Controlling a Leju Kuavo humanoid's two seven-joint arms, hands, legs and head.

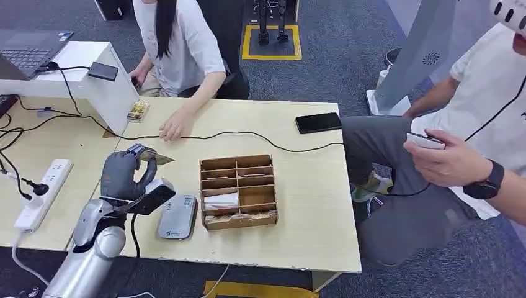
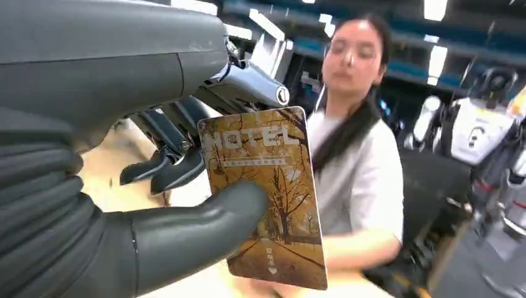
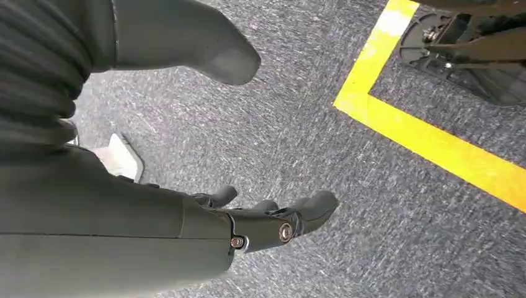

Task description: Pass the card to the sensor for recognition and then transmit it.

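Observation:
My left hand [image 1: 126, 175] is raised over the left part of the wooden table [image 1: 310, 217] and pinches a brown card [image 1: 157, 158] printed with autumn trees. The left wrist view brings that card [image 2: 267, 192] close, clamped between the thumb [image 2: 205, 230] and the darker fingers [image 2: 167, 167]. The grey card sensor [image 1: 177, 216] lies flat on the table just below and to the right of the hand, apart from the card. My right hand [image 3: 260, 226] hangs over grey carpet, fingers apart and holding nothing.
A wooden compartment box [image 1: 238, 191] stands right of the sensor. A black cable [image 1: 248, 135] crosses the table, a phone [image 1: 318, 122] lies far right, a power strip [image 1: 42, 192] at left. One person [image 1: 180, 56] sits across the table; another [image 1: 471, 143] sits at right holding a device.

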